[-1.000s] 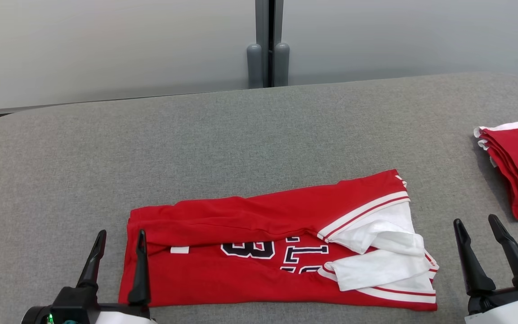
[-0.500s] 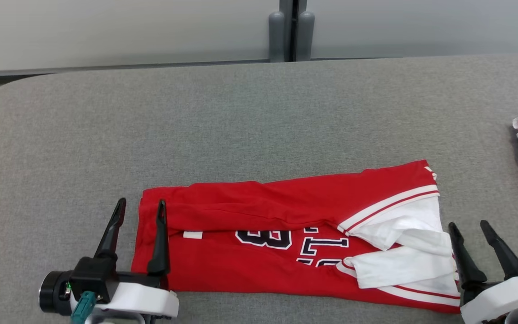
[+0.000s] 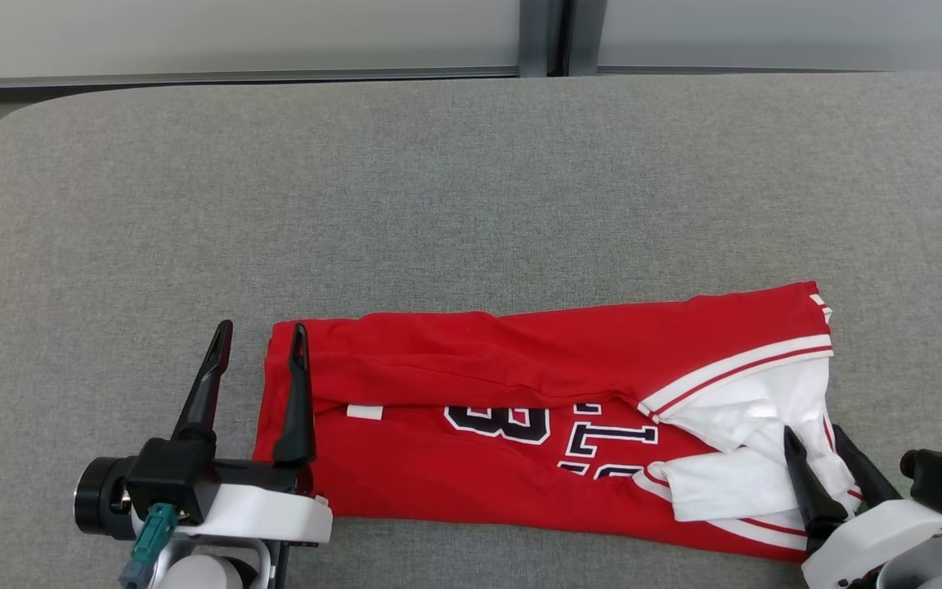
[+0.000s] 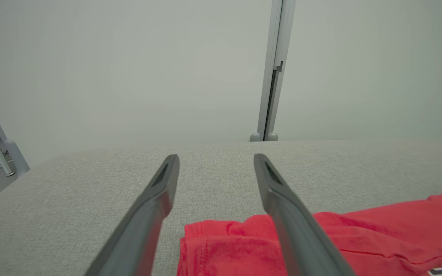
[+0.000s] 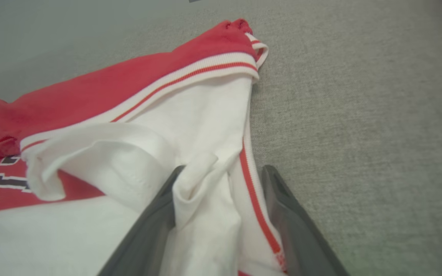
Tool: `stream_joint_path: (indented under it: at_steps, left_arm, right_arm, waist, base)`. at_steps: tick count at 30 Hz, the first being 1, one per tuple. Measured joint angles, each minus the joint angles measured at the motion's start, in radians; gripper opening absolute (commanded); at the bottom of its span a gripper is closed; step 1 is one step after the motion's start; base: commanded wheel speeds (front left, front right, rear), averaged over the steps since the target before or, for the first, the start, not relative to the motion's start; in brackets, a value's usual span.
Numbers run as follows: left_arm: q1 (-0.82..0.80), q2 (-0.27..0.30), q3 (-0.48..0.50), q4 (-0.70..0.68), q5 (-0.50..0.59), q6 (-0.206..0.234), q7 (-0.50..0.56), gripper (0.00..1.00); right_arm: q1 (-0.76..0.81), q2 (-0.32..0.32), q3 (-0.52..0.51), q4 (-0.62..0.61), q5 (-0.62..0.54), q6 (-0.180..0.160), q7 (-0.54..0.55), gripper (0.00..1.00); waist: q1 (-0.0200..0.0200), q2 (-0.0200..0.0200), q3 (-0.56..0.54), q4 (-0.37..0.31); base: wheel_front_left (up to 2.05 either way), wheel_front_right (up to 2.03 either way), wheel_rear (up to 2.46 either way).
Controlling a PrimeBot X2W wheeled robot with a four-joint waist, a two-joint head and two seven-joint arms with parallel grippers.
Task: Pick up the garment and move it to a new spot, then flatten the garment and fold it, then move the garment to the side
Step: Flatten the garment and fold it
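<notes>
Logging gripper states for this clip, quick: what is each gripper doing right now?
Left gripper: open, empty, over the left edge of the shirt.
Right gripper: open, white fold between its fingers, not clamped.

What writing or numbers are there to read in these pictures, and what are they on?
"8" or "3": dark block print on the red jersey, partly hidden under a fold, so uncertain.
"TL", roughly: neighbouring letters on the same jersey, cut off by the fold; no whole word is readable.
Small white tag on the jersey: too small to read.
</notes>
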Motion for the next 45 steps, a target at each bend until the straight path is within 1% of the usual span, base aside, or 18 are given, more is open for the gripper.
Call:
stream_joint_path:
  at_steps: [1,2,5,11,13,18,23,26,29,33,36,40,42,45]
  left_arm:
    - [0.000,-0.002,0.003,0.000,0.001,-0.001,0.000,1.00]
    - [0.000,-0.002,0.003,0.000,0.001,-0.001,0.000,1.00]
    - [0.000,-0.006,0.017,-0.002,0.008,-0.004,0.000,1.00]
    - [0.003,-0.010,0.045,-0.002,0.017,-0.010,0.000,1.00]
    - [0.010,-0.010,0.057,-0.002,0.017,-0.013,0.000,1.00]
    - [0.023,-0.016,0.071,-0.002,0.020,-0.017,0.000,1.00]
    - [0.039,-0.021,0.076,0.000,0.026,-0.025,0.000,1.00]
    - [0.040,-0.025,0.079,0.000,0.026,-0.027,0.000,1.00]
    - [0.044,-0.026,0.086,0.000,0.026,-0.028,0.000,1.00]
    - [0.057,-0.027,0.094,-0.001,0.026,-0.031,0.000,1.00]
    - [0.059,-0.029,0.095,-0.002,0.026,-0.035,0.000,1.00]
    - [0.058,-0.035,0.089,0.001,0.026,-0.044,0.000,1.00]
    - [0.058,-0.038,0.083,0.002,0.026,-0.045,0.000,1.00]
    - [0.050,-0.043,0.075,0.007,0.025,-0.049,0.000,1.00]
  right_arm:
    - [-0.004,0.000,0.011,0.004,0.007,0.000,-0.001,0.27]
    - [-0.004,0.000,0.011,0.004,0.007,0.000,-0.001,0.00]
    - [-0.006,0.006,0.045,0.010,0.020,0.002,-0.013,0.00]
    - [-0.006,-0.007,0.043,0.022,0.040,0.009,-0.075,0.00]
    - [0.002,-0.022,0.027,0.021,0.044,0.009,-0.087,0.00]
    - [0.017,-0.091,-0.047,0.019,0.048,0.005,-0.109,0.00]
    - [0.023,-0.132,-0.114,0.018,0.045,0.005,-0.117,0.00]
    - [0.027,-0.140,-0.129,0.002,0.035,0.004,-0.117,0.00]
    - [0.025,-0.139,-0.131,-0.057,0.009,0.004,-0.116,0.00]
    - [0.002,-0.124,-0.132,-0.193,-0.061,0.004,-0.063,0.00]
    - [-0.026,-0.093,-0.112,-0.318,-0.110,0.003,0.005,0.00]
    - [-0.074,-0.037,-0.012,-0.439,-0.135,0.003,0.099,0.00]
    - [-0.095,-0.004,0.056,-0.462,-0.137,0.003,0.142,0.00]
    - [-0.118,0.035,0.153,-0.451,-0.131,0.003,0.204,0.00]
  waist:
    - [0.0000,0.0000,0.000,-0.002]
    - [0.0000,0.0000,0.000,-0.002]
    - [0.0000,0.0000,0.003,-0.008]
    - [0.0000,0.0000,-0.003,-0.022]
    - [0.0000,0.0000,-0.010,-0.027]
    - [0.0000,0.0000,-0.029,-0.040]
    - [0.0000,0.0000,-0.047,-0.047]
    - [0.0000,0.0000,-0.056,-0.051]
    - [0.0000,0.0000,-0.066,-0.057]
    - [0.0000,0.0000,-0.080,-0.068]
    - [0.0000,0.0000,-0.090,-0.075]
    - [0.0000,0.0000,-0.102,-0.070]
    - [0.0000,0.0000,-0.105,-0.062]
    - [0.0000,0.0000,-0.105,-0.043]
  base:
    - [0.00,0.00,0.00]
    - [0.00,0.00,0.00]
    - [0.00,0.00,0.00]
    - [0.00,0.00,0.00]
    - [0.00,0.00,0.00]
    - [0.00,0.00,0.00]
    - [0.00,0.00,0.00]
    - [0.00,0.00,0.00]
    - [0.00,0.00,0.00]
    - [0.00,0.00,0.00]
    - [0.00,0.00,0.00]
    - [0.00,0.00,0.00]
    - [0.00,0.00,0.00]
    - [0.00,0.00,0.00]
